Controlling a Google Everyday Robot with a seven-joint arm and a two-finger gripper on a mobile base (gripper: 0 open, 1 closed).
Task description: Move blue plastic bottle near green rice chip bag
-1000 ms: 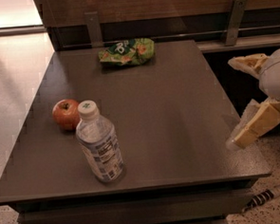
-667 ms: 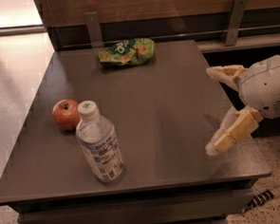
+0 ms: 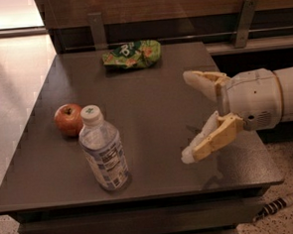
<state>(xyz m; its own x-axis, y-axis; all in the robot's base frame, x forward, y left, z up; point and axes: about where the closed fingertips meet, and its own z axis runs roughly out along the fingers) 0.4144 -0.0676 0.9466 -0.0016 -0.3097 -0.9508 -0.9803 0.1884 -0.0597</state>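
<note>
The blue plastic bottle (image 3: 104,150) stands upright near the front left of the dark table (image 3: 150,104), clear with a white cap and a blue-and-white label. The green rice chip bag (image 3: 131,54) lies flat at the table's far edge, well behind the bottle. My gripper (image 3: 190,117) reaches in from the right above the table's right half, its two cream fingers spread wide and empty. It is about a hand's width to the right of the bottle and touches nothing.
A red apple (image 3: 68,120) sits just left of and behind the bottle, nearly touching it. A wooden wall with metal brackets (image 3: 97,28) runs behind the table. A ledge (image 3: 254,44) extends at the back right. Pale floor lies to the left.
My gripper has moved left from the table's right edge to over its right half, closer to the bottle. The bottle, apple and bag have not moved.
</note>
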